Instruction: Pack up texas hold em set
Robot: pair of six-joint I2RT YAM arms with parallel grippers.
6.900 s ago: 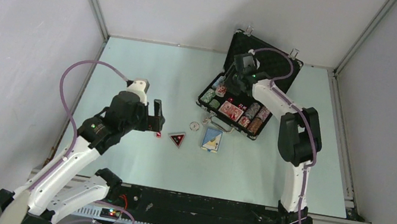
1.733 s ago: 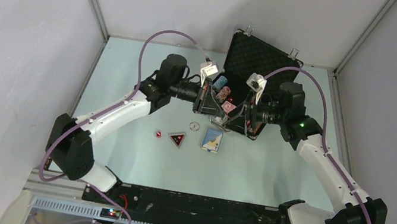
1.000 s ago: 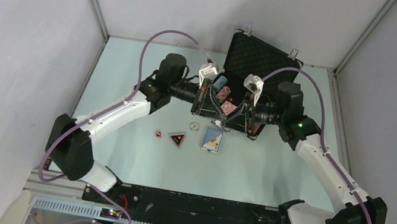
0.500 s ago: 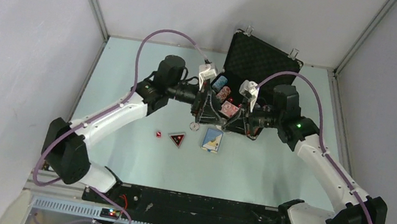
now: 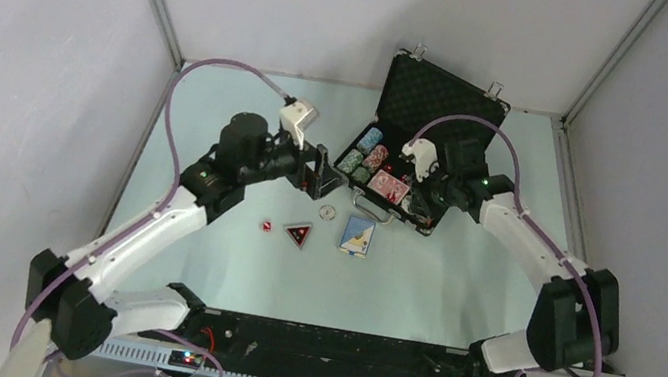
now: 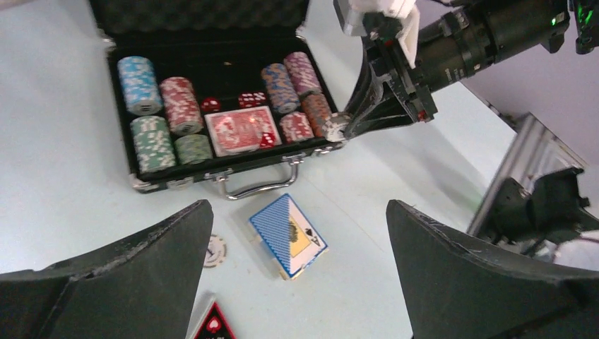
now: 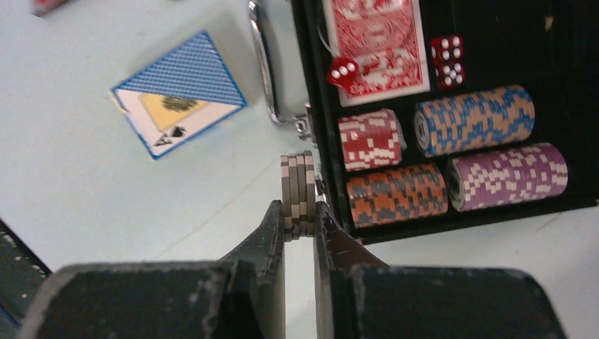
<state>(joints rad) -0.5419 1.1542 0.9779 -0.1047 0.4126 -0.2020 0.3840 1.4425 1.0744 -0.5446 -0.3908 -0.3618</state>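
The left gripper point(image 5: 320, 176) has withdrawn from the black foam-lined briefcase point(image 5: 441, 94), jaws wide, empty. The right gripper point(image 7: 299, 215) pinches unstowed grey chips point(image 7: 297, 185).

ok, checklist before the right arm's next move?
1. Right gripper holds the chips: ok, shut on a small stack at the front rim of the case.
2. Left gripper clear of the case: ok, open, off to its left.
3. Lid open: ok, standing up.
4. Free slot for the held chips: cannot tell.
5. Loose pieces packed: not ok; blue deck, white button, black triangle and red die lie on the table.
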